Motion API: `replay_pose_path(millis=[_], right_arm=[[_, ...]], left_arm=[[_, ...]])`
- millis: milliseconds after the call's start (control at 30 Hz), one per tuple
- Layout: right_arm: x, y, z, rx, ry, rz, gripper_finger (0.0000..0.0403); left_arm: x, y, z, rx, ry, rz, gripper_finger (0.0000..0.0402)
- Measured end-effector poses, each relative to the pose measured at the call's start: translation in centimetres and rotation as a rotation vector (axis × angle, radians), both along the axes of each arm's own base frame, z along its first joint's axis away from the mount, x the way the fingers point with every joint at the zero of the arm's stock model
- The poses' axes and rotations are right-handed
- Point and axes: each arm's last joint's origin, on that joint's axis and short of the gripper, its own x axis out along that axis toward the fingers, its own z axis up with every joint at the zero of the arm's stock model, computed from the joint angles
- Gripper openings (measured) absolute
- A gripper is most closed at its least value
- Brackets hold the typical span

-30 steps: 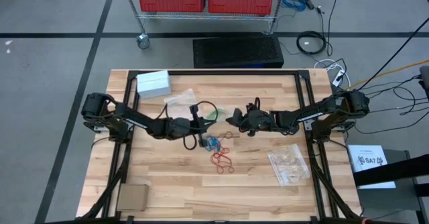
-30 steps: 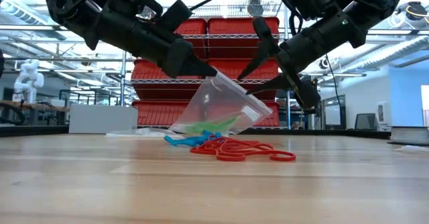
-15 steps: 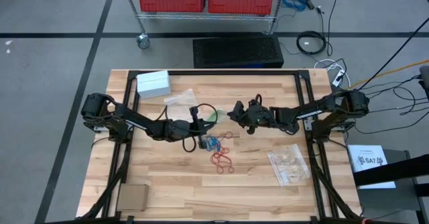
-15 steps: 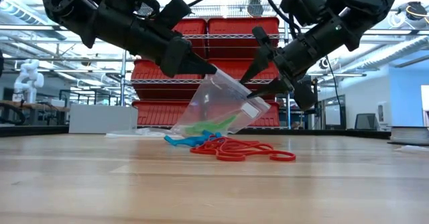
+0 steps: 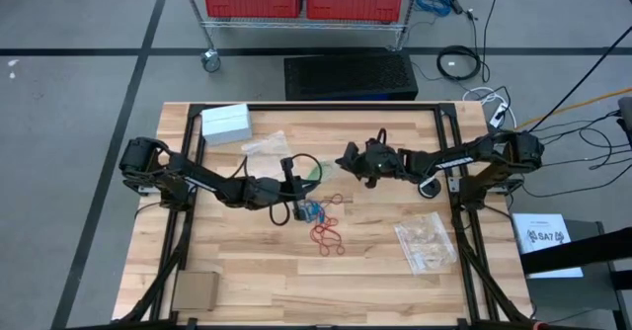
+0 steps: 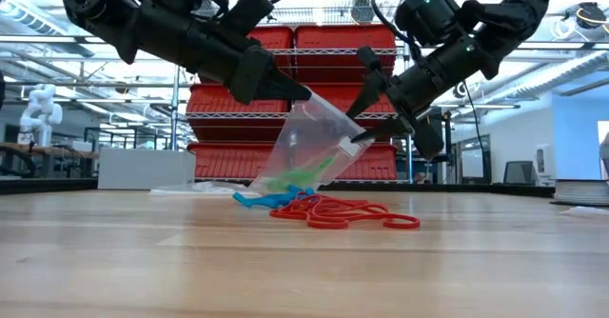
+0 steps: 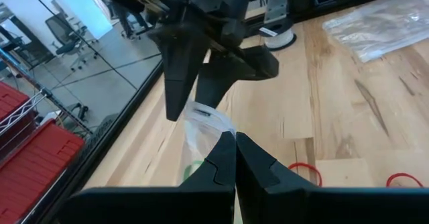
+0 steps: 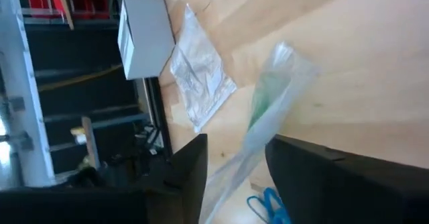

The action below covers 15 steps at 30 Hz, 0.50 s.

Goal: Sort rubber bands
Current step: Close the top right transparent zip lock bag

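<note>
A: Several red rubber bands lie tangled on the bench, with blue rubber bands touching them on the left arm's side. Green rubber bands sit inside a clear bag that hangs tilted, its lower end at the pile.

B: Who holds the bag?

A: The left end effector is clamped on its top edge. The right end effector is at the bag's other side, fingers apart, with the bag's edge between them in the right wrist view.

B: Anything else?

A: A white box and a second clear bag rest well apart from the pile.
</note>
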Motion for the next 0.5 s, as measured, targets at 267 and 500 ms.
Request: replay_pose_path(millis=[267, 500], right_arm=[[0.01, 0.08, -0.02, -0.106, 0.042, 0.089, 0.0025], [-0.06, -0.41, 0.05, -0.247, 0.088, 0.174, 0.0006]], left_arm=[[0.00, 0.00, 0.01, -0.005, -0.003, 0.001, 0.0000], [0.03, -0.01, 0.01, -0.013, -0.003, -0.018, 0.0018]])
